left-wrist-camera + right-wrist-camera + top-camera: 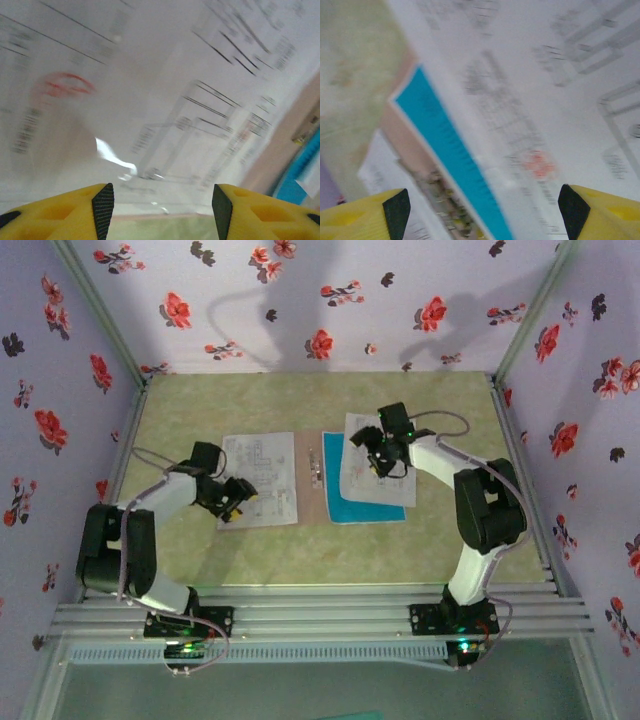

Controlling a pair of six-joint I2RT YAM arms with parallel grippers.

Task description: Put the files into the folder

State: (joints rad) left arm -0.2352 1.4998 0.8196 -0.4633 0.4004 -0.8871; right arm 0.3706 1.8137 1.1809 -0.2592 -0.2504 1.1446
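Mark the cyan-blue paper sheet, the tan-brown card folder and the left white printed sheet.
cyan-blue paper sheet (362, 510): top external view, exposed lower strip.
tan-brown card folder (309, 502): top external view, bare centre strip.
left white printed sheet (265, 462): top external view, its middle.

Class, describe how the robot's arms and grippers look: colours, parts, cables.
The left arm and right arm have white shells, black joints and bases with green lights; grey cables loop alongside. The left gripper and right gripper have yellow fingers with black pads.
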